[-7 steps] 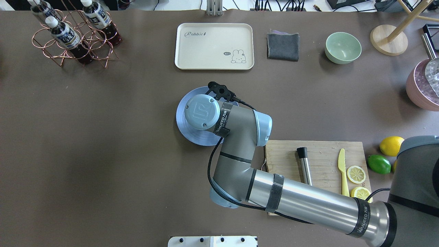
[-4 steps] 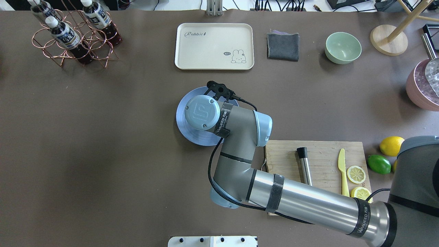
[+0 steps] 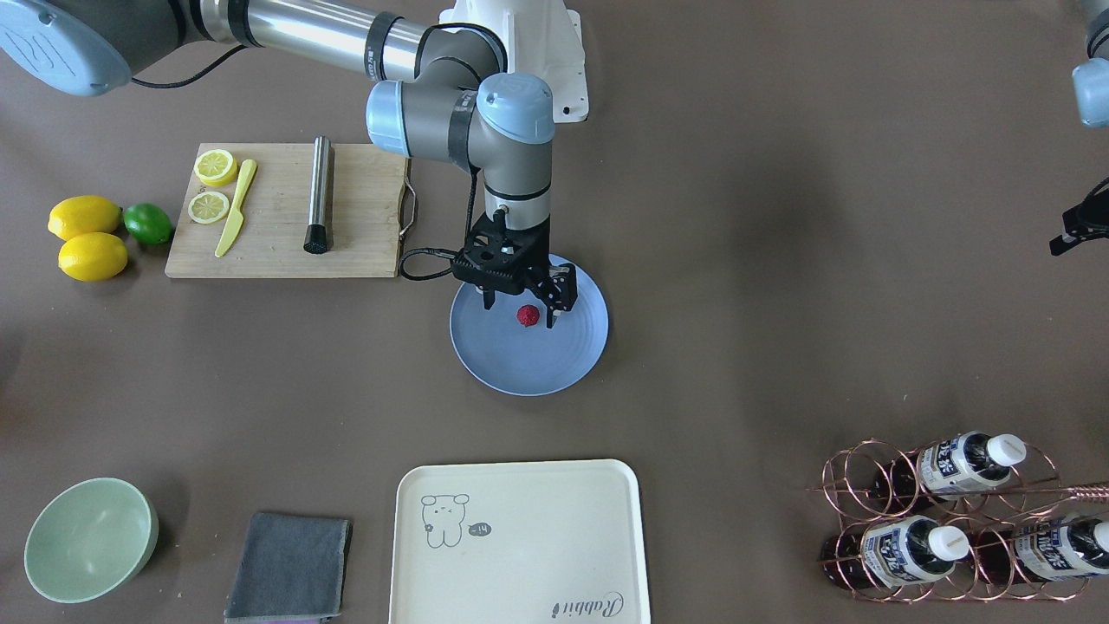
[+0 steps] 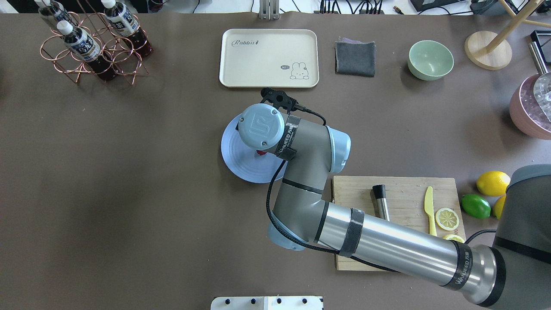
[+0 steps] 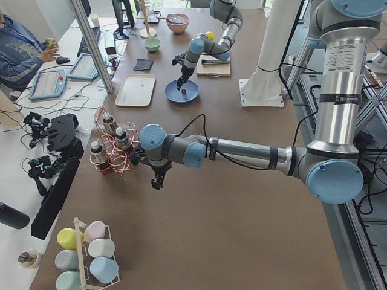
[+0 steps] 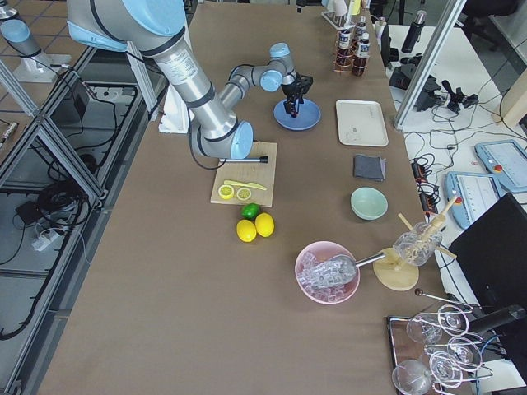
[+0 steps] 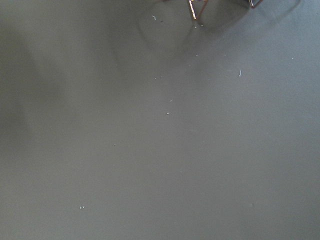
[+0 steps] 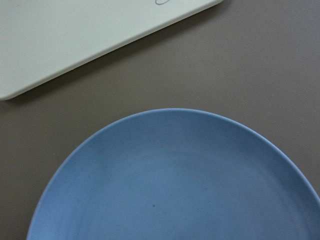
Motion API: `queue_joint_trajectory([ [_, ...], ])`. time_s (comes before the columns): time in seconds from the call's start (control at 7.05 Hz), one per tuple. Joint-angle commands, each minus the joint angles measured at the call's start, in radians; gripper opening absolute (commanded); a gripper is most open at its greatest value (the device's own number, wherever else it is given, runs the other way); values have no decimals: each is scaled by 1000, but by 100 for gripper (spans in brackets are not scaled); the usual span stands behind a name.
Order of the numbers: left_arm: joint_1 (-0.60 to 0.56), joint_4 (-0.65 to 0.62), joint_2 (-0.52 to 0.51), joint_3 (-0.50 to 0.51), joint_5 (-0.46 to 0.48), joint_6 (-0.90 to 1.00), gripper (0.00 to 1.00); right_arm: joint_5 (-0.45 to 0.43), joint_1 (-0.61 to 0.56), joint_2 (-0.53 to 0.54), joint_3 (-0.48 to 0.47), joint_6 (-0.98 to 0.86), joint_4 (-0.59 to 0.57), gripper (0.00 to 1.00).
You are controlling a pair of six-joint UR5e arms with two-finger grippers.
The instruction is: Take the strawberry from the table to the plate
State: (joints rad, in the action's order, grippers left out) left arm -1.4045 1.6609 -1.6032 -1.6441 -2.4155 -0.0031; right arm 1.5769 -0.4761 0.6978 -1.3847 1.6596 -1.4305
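Observation:
The strawberry (image 3: 527, 315), small and dark red, lies on the pale blue plate (image 3: 520, 364) near its middle. My right gripper (image 3: 518, 310) hangs just over it, open, one black finger on each side of the berry and not touching it. In the overhead view the right wrist hides the gripper, and only a red edge of the strawberry (image 4: 261, 152) shows on the plate (image 4: 236, 150). The right wrist view holds only the plate (image 8: 175, 175) and a tray corner. My left gripper (image 5: 158, 181) hovers over bare table (image 7: 160, 150) near the bottle rack; I cannot tell its state.
A cream tray (image 3: 520, 537) lies beyond the plate. The cutting board (image 3: 286, 212) with a metal rod, yellow knife and lemon slices sits beside the right arm, lemons (image 3: 85, 217) and a lime past it. A green bowl (image 3: 91, 537), grey cloth (image 3: 290, 555) and bottle rack (image 3: 944, 511) stand farther off.
The right wrist has risen and shifted toward the tray. A red edge of the strawberry now shows on the plate beside the wrist, where before the wrist covered it.

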Motion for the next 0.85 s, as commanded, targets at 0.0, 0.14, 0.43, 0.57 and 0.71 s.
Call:
queue_joint_trajectory([
  [0.0, -11, -119, -3, -2, 83, 2, 98, 108, -96, 82, -80, -125, -5, 100],
  [0.14, -34, -154, -3, 0, 99, 27, 98, 183, -158, 154, -152, -194, -8, 100],
  [0.43, -120, -266, -4, 4, 99, 214, 98, 309, -315, 358, -323, -436, -8, 100],
  [0.57, -123, -268, 3, 4, 98, 219, 98, 396, -417, 449, -365, -575, -10, 100],
  [0.71, -123, -267, 5, 6, 96, 219, 98, 476, -521, 535, -372, -768, -10, 100],
])
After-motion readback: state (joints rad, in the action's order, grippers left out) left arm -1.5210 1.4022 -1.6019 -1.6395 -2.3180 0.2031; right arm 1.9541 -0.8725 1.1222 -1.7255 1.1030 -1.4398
